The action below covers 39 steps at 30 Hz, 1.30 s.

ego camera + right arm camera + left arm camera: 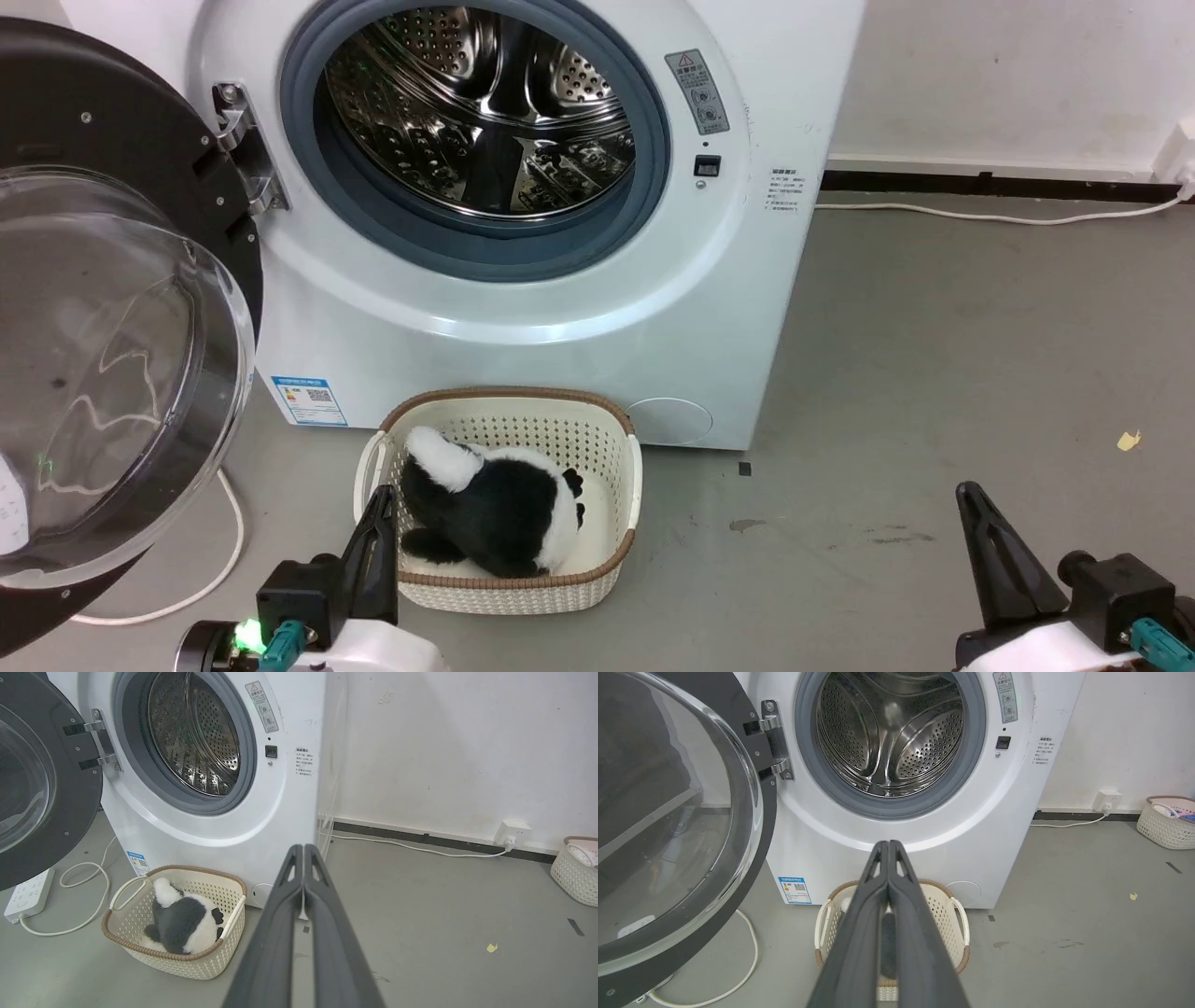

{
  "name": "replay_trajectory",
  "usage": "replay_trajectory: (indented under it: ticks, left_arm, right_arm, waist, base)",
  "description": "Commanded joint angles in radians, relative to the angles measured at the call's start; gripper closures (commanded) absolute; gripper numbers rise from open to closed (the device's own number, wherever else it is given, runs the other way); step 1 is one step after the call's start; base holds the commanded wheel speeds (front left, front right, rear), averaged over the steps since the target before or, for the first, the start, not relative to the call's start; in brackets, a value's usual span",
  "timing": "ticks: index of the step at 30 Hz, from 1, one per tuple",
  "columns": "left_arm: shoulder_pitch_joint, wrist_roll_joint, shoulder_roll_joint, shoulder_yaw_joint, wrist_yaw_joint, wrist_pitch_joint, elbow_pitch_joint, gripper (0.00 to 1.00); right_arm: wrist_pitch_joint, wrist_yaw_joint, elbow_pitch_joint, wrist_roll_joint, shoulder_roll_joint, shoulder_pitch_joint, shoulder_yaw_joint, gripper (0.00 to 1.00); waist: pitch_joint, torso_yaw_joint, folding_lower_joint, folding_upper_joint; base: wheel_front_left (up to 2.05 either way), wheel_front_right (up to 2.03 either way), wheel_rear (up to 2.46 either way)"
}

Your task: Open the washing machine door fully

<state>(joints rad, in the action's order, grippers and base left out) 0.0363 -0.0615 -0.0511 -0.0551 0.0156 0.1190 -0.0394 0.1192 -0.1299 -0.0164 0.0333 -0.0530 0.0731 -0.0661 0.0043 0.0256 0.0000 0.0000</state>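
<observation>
While left claw [888, 842], right claw [303, 845] pinched empty, washing machine door [103, 355] stands wide, partly cropped.

Washing machine door [112, 308] wide open leftward

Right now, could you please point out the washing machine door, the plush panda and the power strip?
washing machine door [112, 373], head view, on its clear window
plush panda [504, 513], head view, on its black back
power strip [28, 896], right wrist view, on its white top
</observation>
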Motion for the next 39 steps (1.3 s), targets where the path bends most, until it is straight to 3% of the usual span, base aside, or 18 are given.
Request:
replay_trajectory:
  ticks: [1, 39]
  left_arm:
    - [-0.015, 0.01, 0.0, 0.002, -0.001, -0.006, 0.003, 1.0]
    - [-0.029, 0.044, 0.0, 0.038, -0.011, -0.081, 0.027, 1.0]
  right_arm:
    - [-0.005, 0.0, 0.002, -0.005, 0.002, -0.02, 0.003, 1.0]
    - [-0.081, -0.001, 0.012, -0.024, 0.002, -0.056, 0.045, 1.0]
  waist:
    - [0.0, -0.001, 0.0, 0.0]
    - [-0.003, -0.017, 0.0, 0.0]
  base:
    - [0.0, 0.0, 0.0]
    - [0.0, 0.0, 0.0]
